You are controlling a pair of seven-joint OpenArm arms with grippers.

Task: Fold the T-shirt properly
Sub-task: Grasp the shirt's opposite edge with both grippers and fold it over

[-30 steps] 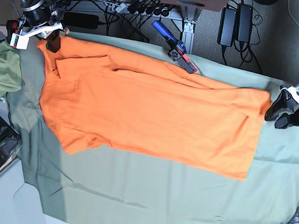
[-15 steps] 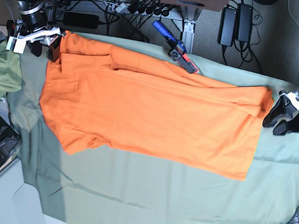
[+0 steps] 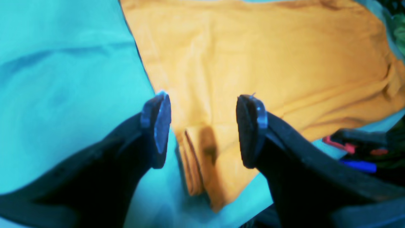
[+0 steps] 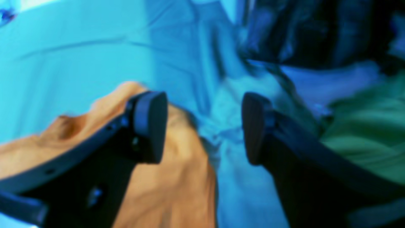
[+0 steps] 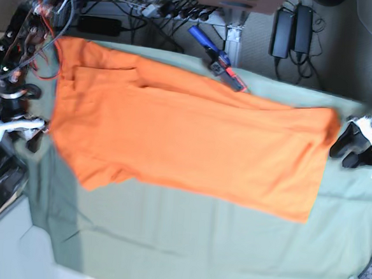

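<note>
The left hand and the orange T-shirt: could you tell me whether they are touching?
Apart. In the base view the left hand sits just off the T-shirt's hem, green cloth showing between; the left wrist view shows its jaws open and empty above the hem.

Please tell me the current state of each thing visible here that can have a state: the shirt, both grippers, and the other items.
T-shirt: lying flat on the cloth, folded lengthwise into a long band, held by no gripper.
Left gripper: open, empty, over the shirt's end.
Right gripper: open, empty, at the shirt's edge.
Table cloth: spread out, slightly wrinkled.
Green garment: bunched beside the cloth.
Clamp: lying past the shirt's far edge.
</note>
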